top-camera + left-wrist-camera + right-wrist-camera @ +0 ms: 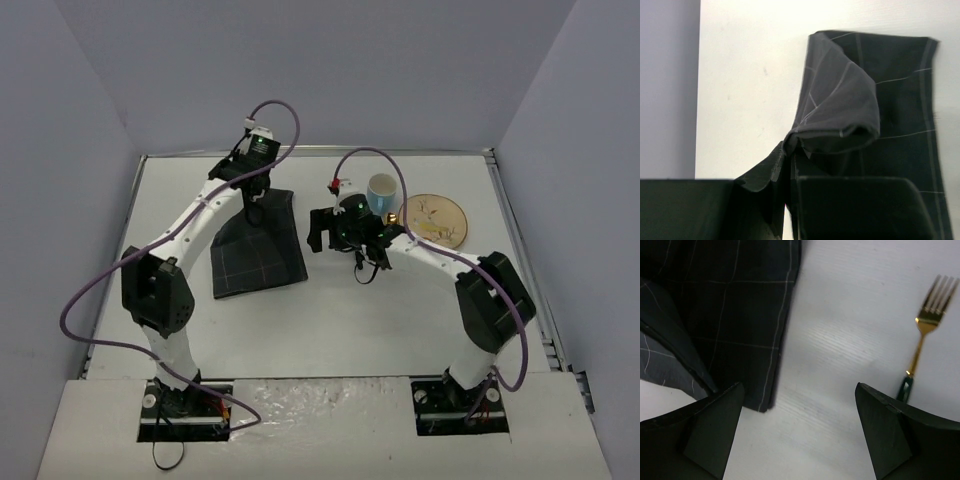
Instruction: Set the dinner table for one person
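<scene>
Left end effector [789, 192] grips the placemat [900, 110]; right end effector [800, 432] gapes, its wrist view revealing a fork [925, 335].

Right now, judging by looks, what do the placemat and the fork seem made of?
Placemat: soft woven cloth, matt dark grey; it folds and drapes where the left gripper pinches it. Fork: probably metal, glossy gold; its dark handle end is unclear.

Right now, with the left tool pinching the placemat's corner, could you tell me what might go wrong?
The left tool grips only a bunched corner of the placemat, so the cloth could slip free or settle folded over. The open right tool hangs between the placemat's edge and the fork; lowering might snag either.
</scene>
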